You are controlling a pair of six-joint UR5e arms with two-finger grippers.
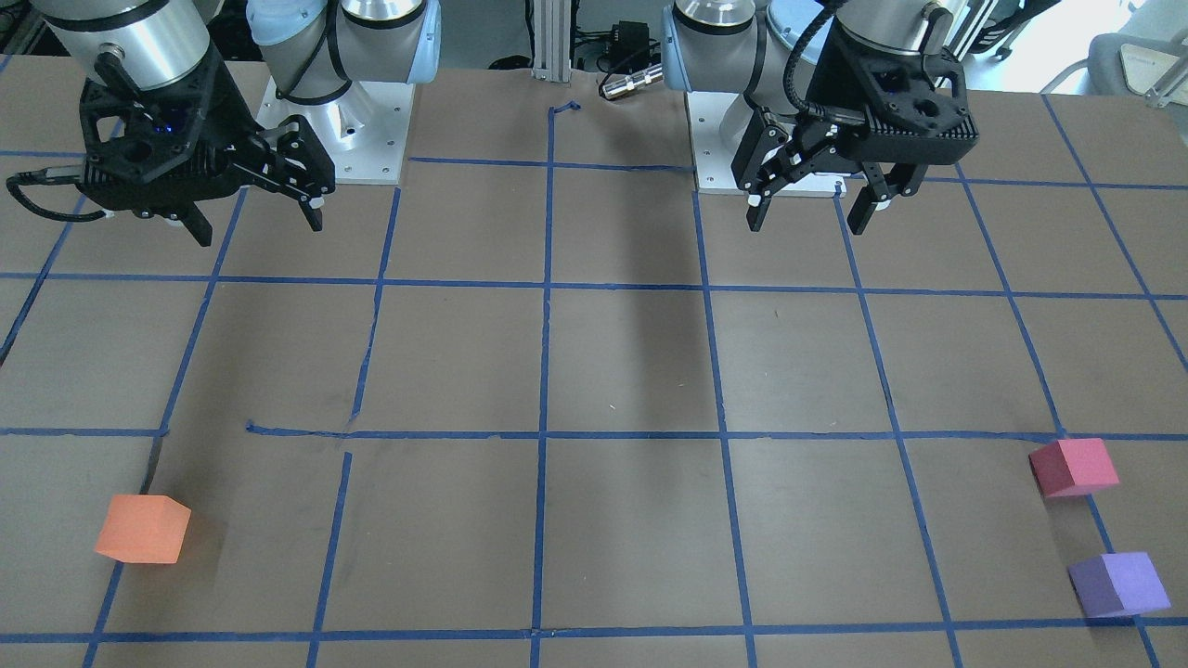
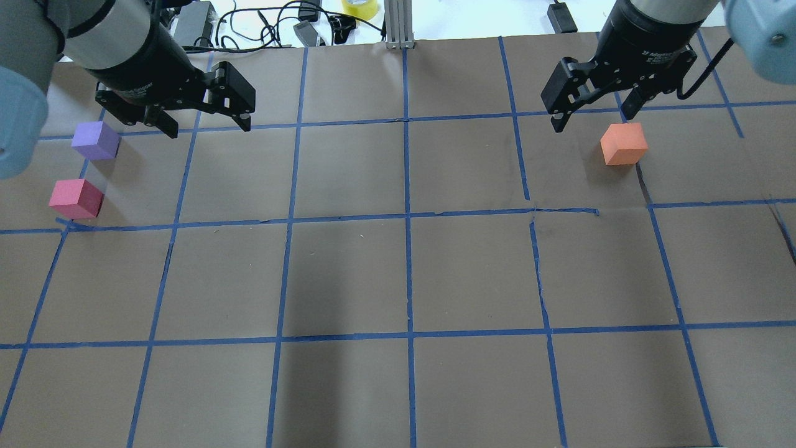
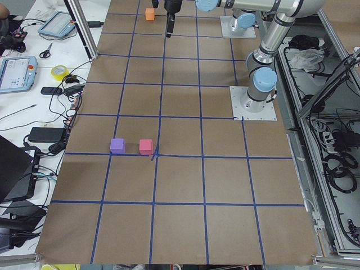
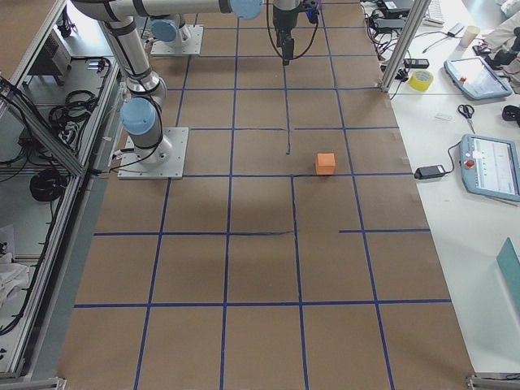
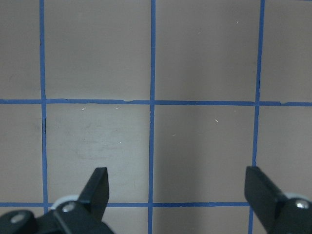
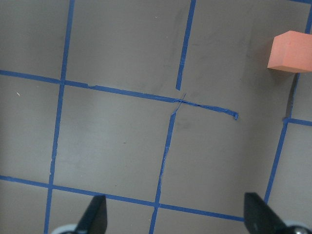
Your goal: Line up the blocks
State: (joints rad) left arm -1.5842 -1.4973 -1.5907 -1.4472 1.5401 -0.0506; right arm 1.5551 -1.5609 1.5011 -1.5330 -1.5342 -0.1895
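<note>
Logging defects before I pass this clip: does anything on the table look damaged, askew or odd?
Only the blue tape grid: near the orange block one strip is wrinkled and ends short, and the crossing strip is broken there. The pinkish-red block and purple block look intact.

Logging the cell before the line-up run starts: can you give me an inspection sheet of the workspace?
Surface: brown-covered table with a blue tape grid; one strip broken and wrinkled.
Job's things: orange block alone on the robot's right; purple block and pinkish-red block near each other, not touching, on its left; no line formed.
Clutter: yellow tape roll and scissors, both off the table.
End effectors: left end effector and right end effector both open, empty, above the surface.
Cables: black cables beyond the far edge.
Surroundings: teach pendant on the side bench.
</note>
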